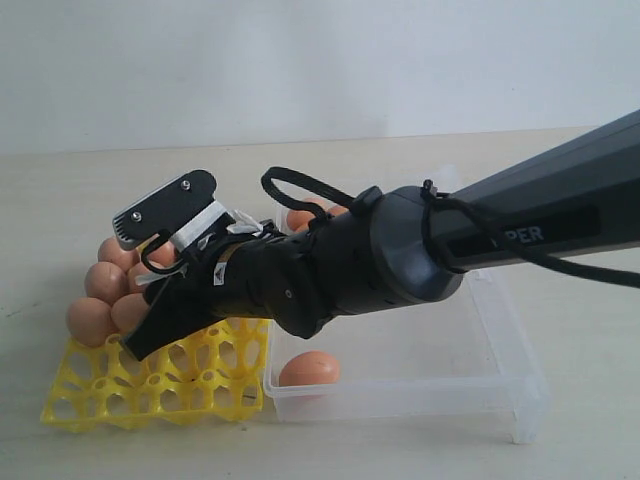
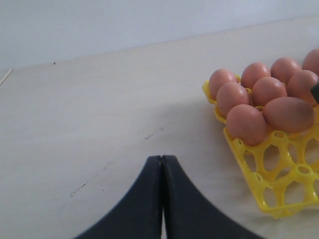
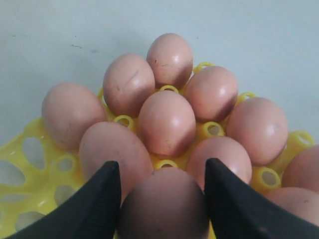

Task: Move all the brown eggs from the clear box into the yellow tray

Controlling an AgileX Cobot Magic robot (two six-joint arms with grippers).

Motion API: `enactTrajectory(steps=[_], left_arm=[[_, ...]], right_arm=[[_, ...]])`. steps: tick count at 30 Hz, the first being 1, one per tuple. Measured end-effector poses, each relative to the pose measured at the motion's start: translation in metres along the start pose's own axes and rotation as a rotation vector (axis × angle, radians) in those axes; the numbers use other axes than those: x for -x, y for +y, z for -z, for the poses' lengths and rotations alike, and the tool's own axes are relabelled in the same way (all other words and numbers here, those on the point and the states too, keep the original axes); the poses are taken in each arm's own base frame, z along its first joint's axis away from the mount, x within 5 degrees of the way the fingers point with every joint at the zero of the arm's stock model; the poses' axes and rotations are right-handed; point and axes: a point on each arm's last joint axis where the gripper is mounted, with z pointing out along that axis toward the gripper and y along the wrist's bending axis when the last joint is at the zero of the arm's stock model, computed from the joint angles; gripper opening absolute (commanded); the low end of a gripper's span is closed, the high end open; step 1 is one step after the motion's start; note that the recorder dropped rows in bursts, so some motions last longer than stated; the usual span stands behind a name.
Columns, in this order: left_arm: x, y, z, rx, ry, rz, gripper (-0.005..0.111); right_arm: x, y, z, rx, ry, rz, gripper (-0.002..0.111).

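Dark grey and bulky, the right arm [image 1: 520,225] fills the exterior view. It reaches from the right edge across the shallow clear plastic box [image 1: 500,400] and tilts down to the left. Its right gripper [image 1: 145,335] hangs over the bright yellow lattice egg tray [image 1: 70,410], with the black fingers among the smooth oval brown eggs [image 1: 90,320] seated in the tray's far cups. A black cable [image 1: 300,185] loops along the wrist. White letters "PER" [image 1: 530,235] can be read on the forearm, and the rest of the word is hidden. One egg [image 1: 308,369] lies in the box's near-left corner. Another [image 1: 300,218] shows past the arm at the box's far side.

Left wrist view: the left gripper [image 2: 162,162] is pressed tight, fingers touching and empty, above the pale tabletop [image 2: 75,124]. A tray corner with eggs stands well apart from it, and one egg [image 2: 289,113] lies on its side across the cups.

Right wrist view: two black fingers [image 3: 94,199] clamp one brown egg [image 3: 164,204] by its sides, just over the tray's filled cups. Which cup lies beneath it is hidden.
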Motion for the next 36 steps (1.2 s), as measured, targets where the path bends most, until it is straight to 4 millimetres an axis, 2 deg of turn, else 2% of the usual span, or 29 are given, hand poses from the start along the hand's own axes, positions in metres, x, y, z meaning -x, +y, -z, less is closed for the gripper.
enactTrajectory(steps=[20, 32, 36], left_arm=[[0.000, 0.000, 0.000, 0.000, 0.000, 0.000, 0.000], [0.000, 0.000, 0.000, 0.000, 0.000, 0.000, 0.000], [0.000, 0.000, 0.000, 0.000, 0.000, 0.000, 0.000]], right_arm=[[0.005, -0.001, 0.000, -0.014, -0.057, -0.003, 0.000], [-0.007, -0.001, -0.009, -0.011, -0.012, -0.004, 0.000], [-0.008, -0.003, -0.009, -0.014, -0.008, -0.008, 0.011]])
